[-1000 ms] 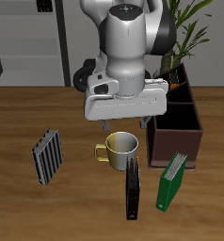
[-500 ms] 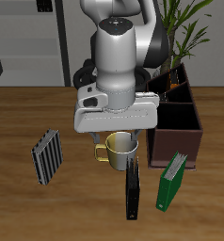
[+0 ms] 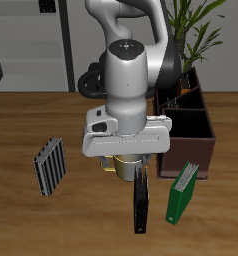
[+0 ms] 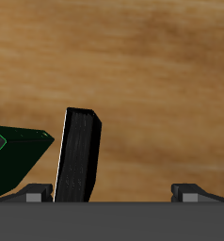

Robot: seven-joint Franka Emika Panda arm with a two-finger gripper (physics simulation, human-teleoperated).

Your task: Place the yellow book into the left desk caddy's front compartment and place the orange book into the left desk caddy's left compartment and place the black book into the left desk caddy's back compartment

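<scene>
No writing, no labels, no brand marks readable on any cover here — every surface is plain or striped. The gripper (image 3: pixel 132 172) hangs low over the middle of the table, the fingers showing below its wide grey body in the exterior view. From the wrist view, two fingertips (image 4: pixel 189 191) sit well apart with bare wood between them, so the pincer is spread and pinching nothing.

The black book (image 3: pixel 141 200) stands on its edge on the table, long and slim, running toward the front edge, its back end tucked under the gripper. In the wrist view, the same black book (image 4: pixel 77 154) shows just inside one fingertip, off-centre in the gap. A green book (image 3: pixel 183 192) stands tilted just beside it, near the corner of the left desk caddy (image 3: pixel 188 132) — tight quarters on that side. A yellow mug (image 3: pixel 116 167) peeks out from under the gripper, beside the black book's back end.

Across the table, a striped book (image 3: pixel 51 165) lies well apart from everything, with open wood all around it. A plant (image 3: pixel 198 35) rises behind the caddy.
</scene>
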